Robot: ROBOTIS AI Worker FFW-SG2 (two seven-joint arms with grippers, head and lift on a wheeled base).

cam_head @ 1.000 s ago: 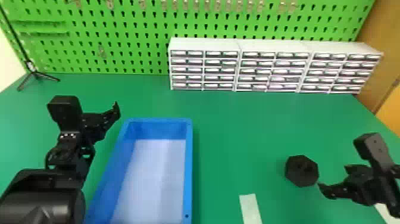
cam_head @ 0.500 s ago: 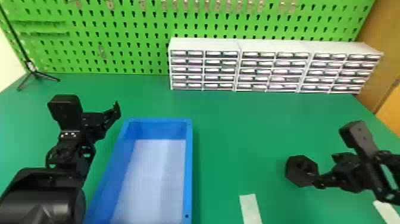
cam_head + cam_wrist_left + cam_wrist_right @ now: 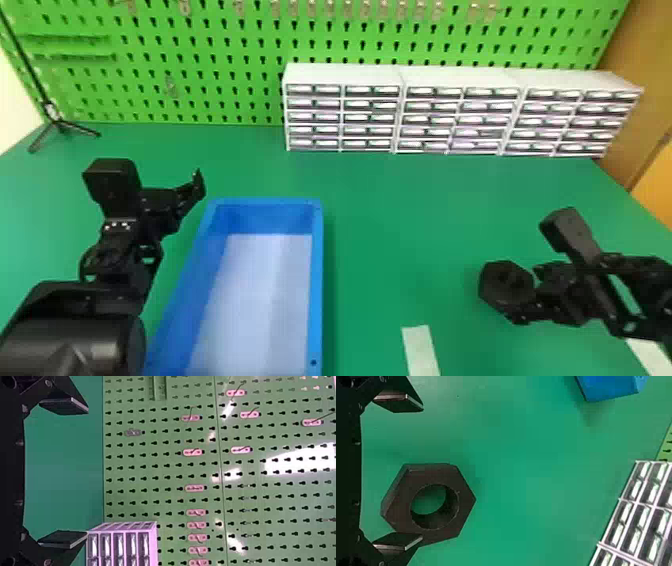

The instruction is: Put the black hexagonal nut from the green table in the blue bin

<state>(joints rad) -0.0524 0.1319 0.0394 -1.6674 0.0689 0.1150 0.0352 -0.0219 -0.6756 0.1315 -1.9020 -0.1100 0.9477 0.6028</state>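
Observation:
At the table's right, my right gripper [image 3: 532, 290] is beside the black hexagonal nut [image 3: 504, 284], which lies flat on the green table [image 3: 400, 240]. In the right wrist view, my right gripper [image 3: 421, 473] has its fingers wide apart; one fingertip overlaps an edge of the nut [image 3: 464, 500], and whether they touch I cannot tell. The blue bin [image 3: 316, 280] stands left of the nut, with nothing in its visible part. My left gripper [image 3: 192, 200] is parked to the left of the bin; in the left wrist view the left gripper [image 3: 85, 473] is open and holds nothing.
White drawer cabinets [image 3: 345, 75] line the back of the table before a green pegboard [image 3: 225, 60]. A small black tripod [image 3: 60, 125] stands at the back left. A pale strip [image 3: 421, 350] lies between the bin and the right arm.
My right gripper has moved left, from a gap away to right up beside the nut. The left arm has stayed where it was.

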